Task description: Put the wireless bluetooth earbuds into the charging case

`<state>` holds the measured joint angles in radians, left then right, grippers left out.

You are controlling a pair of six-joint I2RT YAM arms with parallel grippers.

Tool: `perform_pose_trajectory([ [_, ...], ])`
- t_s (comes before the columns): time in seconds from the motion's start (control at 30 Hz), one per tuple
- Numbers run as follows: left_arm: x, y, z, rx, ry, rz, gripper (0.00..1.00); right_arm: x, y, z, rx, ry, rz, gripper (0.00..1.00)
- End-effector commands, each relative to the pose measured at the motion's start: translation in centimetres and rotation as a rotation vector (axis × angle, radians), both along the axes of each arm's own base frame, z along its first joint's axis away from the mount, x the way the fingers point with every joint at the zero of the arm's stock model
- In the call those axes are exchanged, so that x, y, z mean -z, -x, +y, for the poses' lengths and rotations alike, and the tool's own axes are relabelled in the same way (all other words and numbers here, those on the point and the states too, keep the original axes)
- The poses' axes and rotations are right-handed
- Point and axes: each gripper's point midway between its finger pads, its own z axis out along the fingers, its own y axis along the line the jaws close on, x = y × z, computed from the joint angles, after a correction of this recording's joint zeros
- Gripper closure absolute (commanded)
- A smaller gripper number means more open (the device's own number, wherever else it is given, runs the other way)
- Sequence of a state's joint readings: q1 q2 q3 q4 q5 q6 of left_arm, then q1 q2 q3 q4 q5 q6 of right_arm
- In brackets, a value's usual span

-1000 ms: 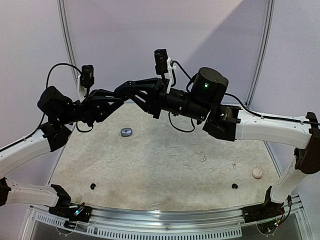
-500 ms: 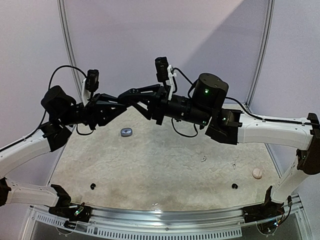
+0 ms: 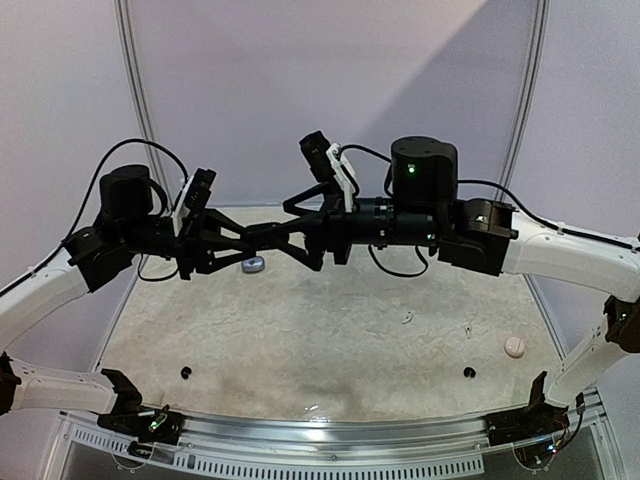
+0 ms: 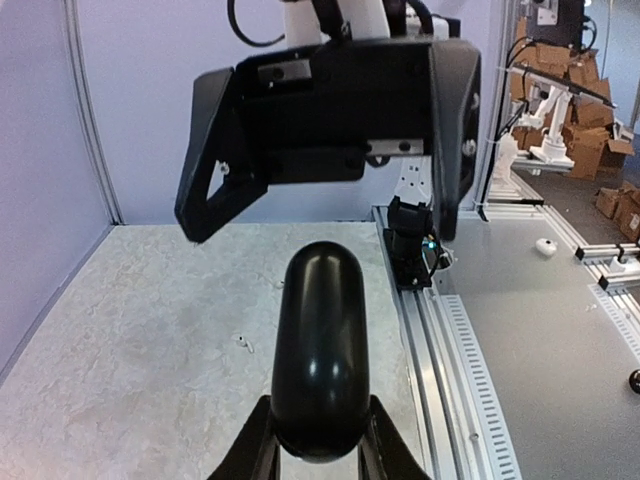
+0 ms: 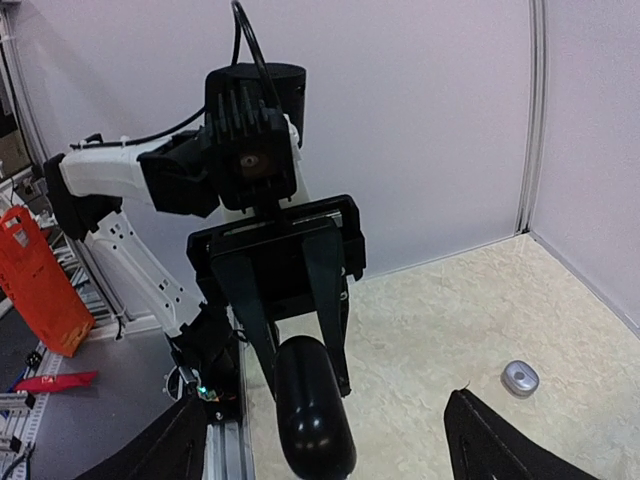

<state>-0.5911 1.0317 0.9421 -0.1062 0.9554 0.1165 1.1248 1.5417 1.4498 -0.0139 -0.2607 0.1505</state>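
- Right gripper [image 5: 330, 445]: jaws spread wide from a near-closed setting; fingers now seen at 5 and 7 o'clock of its wrist view.
- Left gripper [image 4: 318, 430], black capsule-shaped case [image 4: 320, 340] clamped: carried toward 6 o'clock in the top view.
- Both grippers: lowered and brought level, nose to nose along the 9-to-3 o'clock line; formerly angled slightly up.

- We note a mottled beige mat [image 3: 330, 340] on the table, with lilac walls [image 3: 250, 80] behind and at both sides.
- One black knob [image 3: 185, 372] sits near the mat's near edge on the left, and another knob [image 3: 469, 372] on the right, well apart.
- A slotted metal rail [image 3: 350, 430] runs along the near edge.
- In the left wrist view, cardboard boxes [image 4: 583, 72] stand beyond a grey bench [image 4: 540, 340].
- In the right wrist view, an orange object [image 5: 40, 290] stands off the table; we cannot tell what it is.
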Motion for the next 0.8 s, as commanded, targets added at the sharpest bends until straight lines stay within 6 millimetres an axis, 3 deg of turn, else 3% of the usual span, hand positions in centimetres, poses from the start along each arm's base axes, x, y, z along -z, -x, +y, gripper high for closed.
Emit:
perform_pose_trajectory([
  [0.0, 2.5, 1.4, 0.8, 0.046, -0.135, -0.069, 1.0, 1.8, 1.5, -2.0, -0.05, 0.184, -0.013, 0.19],
  [0.17, 2.6, 1.4, 0.8, 0.05, -0.146, -0.068, 1.0, 3.4, 1.3, -0.6, -0.085, 0.26, -0.006, 0.25],
  [0.33, 2.8, 1.6, 1.0, 0.047, -0.159, -0.062, 1.0, 4.2, 1.3, 1.0, -0.131, 0.285, -0.019, 0.37],
  [0.53, 3.1, 1.5, 1.1, 0.038, -0.169, -0.061, 1.0, 5.4, 1.5, 1.6, -0.169, 0.319, 0.007, 0.4],
  [0.77, 3.2, 1.4, 1.0, 0.038, -0.168, -0.062, 1.0, 6.3, 1.4, 2.0, -0.167, 0.345, 0.029, 0.71],
])
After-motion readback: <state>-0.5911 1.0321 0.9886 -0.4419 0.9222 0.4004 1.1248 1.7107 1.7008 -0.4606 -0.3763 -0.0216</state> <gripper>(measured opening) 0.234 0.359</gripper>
